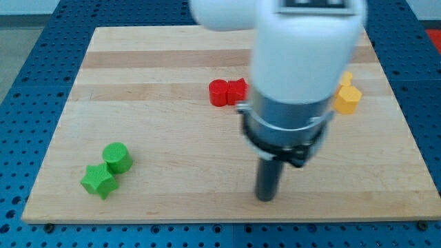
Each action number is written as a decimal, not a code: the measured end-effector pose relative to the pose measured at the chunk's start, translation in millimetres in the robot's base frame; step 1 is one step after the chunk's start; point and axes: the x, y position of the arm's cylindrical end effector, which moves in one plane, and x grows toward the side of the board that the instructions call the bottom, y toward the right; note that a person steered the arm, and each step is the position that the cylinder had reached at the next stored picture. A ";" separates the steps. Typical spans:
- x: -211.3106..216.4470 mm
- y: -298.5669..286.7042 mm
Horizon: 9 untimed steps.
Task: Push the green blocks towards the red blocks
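Note:
Two green blocks lie together at the view's lower left: a round green cylinder [118, 158] and a green star-shaped block [98, 180] just below and left of it. Two red blocks sit side by side near the board's middle top: a round red one [219, 92] and a more angular red one [238, 90]. My tip [267, 197] rests on the board near the bottom, right of centre, far to the right of the green blocks and well below the red ones.
Two yellow blocks [346, 98] lie at the view's right, partly hidden behind the arm. The wooden board [172, 138] sits on a blue perforated table. The arm's white and grey body hides the board's top middle.

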 end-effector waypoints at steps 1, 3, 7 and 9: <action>0.4 -39.0; 20.5 -143.1; 12.4 -245.4; -7.8 -223.1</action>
